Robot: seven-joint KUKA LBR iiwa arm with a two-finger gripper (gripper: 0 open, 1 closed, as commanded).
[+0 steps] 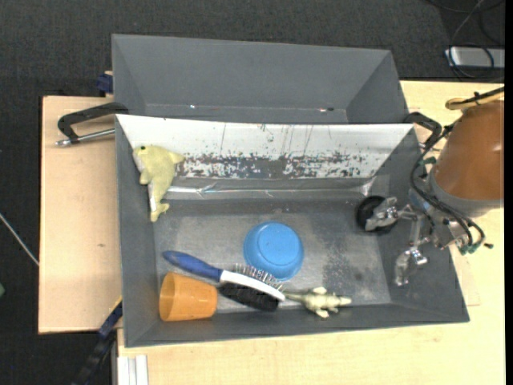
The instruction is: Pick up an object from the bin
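Hanging over the bin's (132, 295) right-hand slope, the gripper (398, 241) sits above bare grey metal; how wide it stands I cannot tell. The orange cover (474, 163) of the arm is behind it, at the right rim. Nearest on the floor lies a small pale toy lizard (322, 301), near the front wall. Left of that are a round blue bowl (274, 249), a brush (232, 283) with a blue handle, and an orange cup (186, 297) on its side. A yellowish soft toy (156, 171) leans in the far left corner.

The brush (240, 284) lies between cup (186, 297) and bowl (273, 249) (touching both, seemingly).
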